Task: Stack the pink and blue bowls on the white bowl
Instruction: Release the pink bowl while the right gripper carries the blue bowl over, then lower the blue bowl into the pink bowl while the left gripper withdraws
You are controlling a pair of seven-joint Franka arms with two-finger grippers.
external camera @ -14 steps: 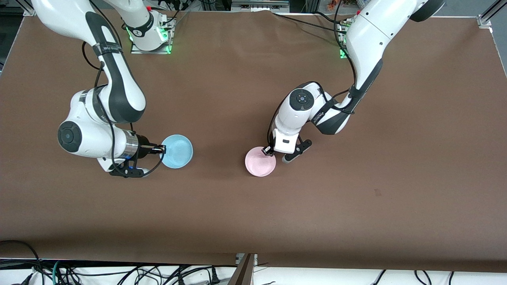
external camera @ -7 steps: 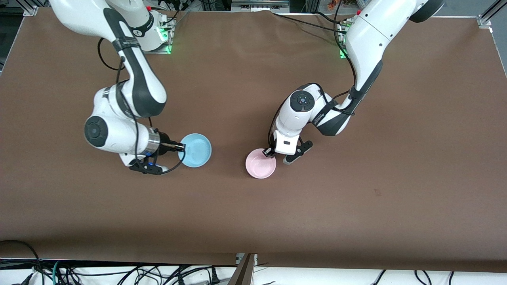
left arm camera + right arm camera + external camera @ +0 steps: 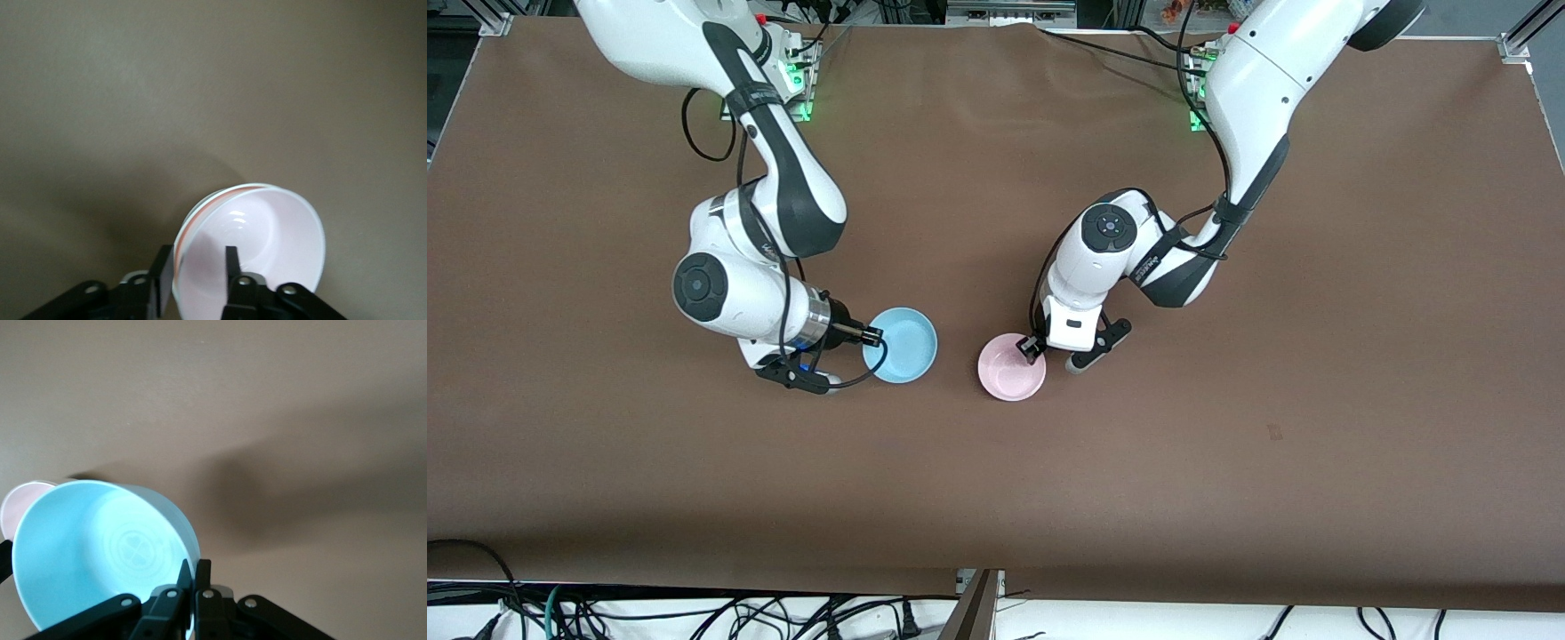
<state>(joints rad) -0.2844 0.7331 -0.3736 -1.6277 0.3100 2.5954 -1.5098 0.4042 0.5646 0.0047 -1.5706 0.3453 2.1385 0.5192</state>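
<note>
Blue bowl, rim clenched in my right claw; target pink bowl, nested on white bowl, lies toward left arm's end, my left claw parted astride its rim.

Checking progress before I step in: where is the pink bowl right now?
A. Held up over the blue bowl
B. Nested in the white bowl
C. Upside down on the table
B: the left wrist view shows the pink bowl sitting in the white bowl, rims together.
</note>
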